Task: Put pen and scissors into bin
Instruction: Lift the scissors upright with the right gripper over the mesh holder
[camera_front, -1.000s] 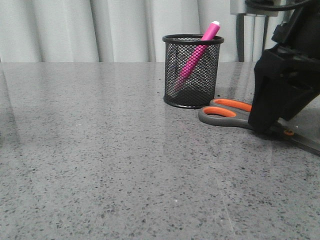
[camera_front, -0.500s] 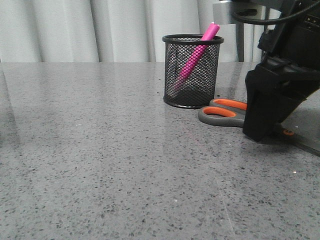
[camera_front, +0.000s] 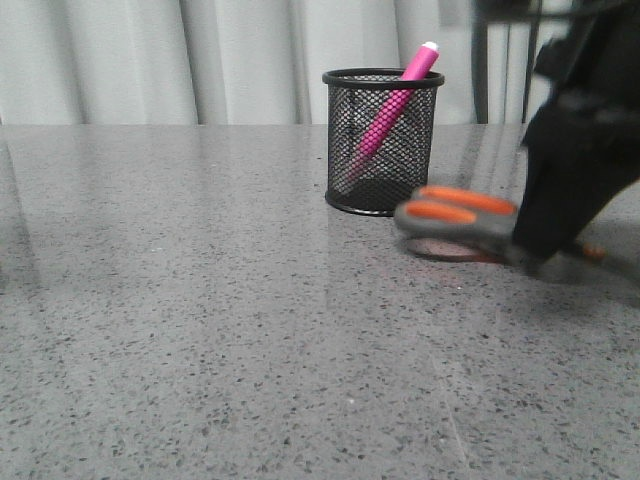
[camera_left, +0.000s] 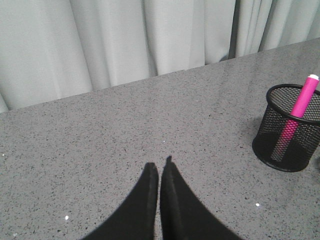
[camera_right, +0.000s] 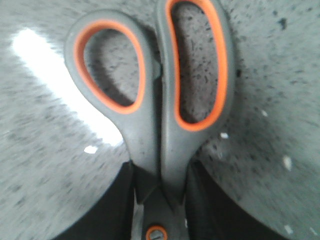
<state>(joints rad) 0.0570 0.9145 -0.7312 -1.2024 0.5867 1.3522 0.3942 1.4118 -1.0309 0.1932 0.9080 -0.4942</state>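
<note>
Beside the bin (camera_front: 382, 140), blurred grey-orange scissors (camera_front: 455, 215), seemingly lifted, right gripper (camera_right: 160, 200)

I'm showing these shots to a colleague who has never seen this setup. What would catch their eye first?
Probably the bright pink pen leaning in the black mesh bin at the far middle of the grey table. Next, the orange-lined scissors just right of the bin, blurred and gripped near the pivot by the right gripper.
</note>
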